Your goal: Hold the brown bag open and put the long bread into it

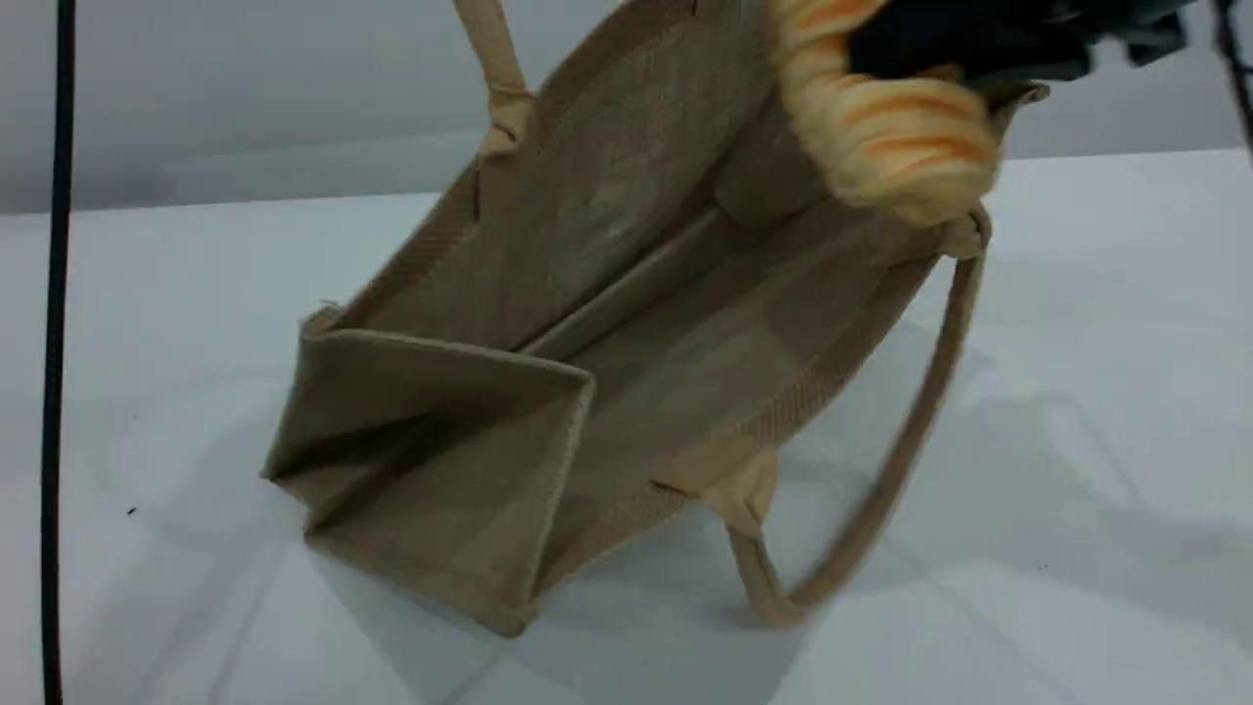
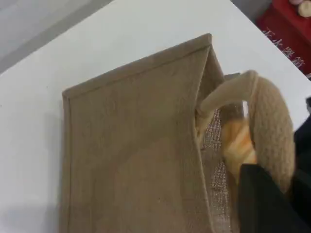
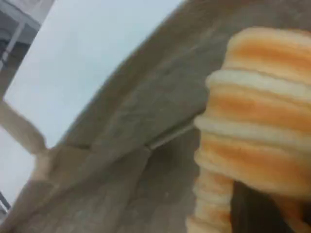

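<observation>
While the left gripper (image 2: 262, 194), closed on a beige handle (image 2: 272, 126), lifts the brown bag (image 1: 626, 323) open mid-desk, its mouth gapes. R gripper (image 1: 969, 44), clamped on the long bread (image 1: 881, 127), hovers at the rim, prob. to drop it in.

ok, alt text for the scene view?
The right gripper holds the long bread over the open mouth of the brown bag, which is tilted on the white table, one handle hanging down.
</observation>
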Controlling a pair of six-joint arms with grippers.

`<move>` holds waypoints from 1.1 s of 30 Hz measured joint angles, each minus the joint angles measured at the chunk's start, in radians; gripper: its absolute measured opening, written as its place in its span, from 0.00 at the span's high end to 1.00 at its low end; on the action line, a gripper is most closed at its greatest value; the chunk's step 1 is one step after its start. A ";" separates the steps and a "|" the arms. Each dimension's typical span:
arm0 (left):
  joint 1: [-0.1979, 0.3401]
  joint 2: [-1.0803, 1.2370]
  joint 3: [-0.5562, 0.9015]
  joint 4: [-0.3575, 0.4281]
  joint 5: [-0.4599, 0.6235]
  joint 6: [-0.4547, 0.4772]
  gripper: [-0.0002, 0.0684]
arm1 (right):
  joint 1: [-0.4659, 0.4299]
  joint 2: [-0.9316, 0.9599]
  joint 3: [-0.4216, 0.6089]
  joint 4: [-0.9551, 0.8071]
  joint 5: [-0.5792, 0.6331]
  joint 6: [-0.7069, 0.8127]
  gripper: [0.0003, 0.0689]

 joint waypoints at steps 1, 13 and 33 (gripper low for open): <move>0.000 0.000 0.000 0.000 0.000 0.000 0.86 | 0.032 0.001 0.000 0.005 -0.026 -0.001 0.88; 0.000 0.000 0.000 -0.002 0.000 -0.005 0.86 | 0.204 0.146 -0.036 0.214 -0.286 -0.029 0.89; 0.000 0.000 0.000 -0.002 0.000 -0.010 0.86 | 0.204 0.370 -0.171 0.311 -0.261 -0.194 0.49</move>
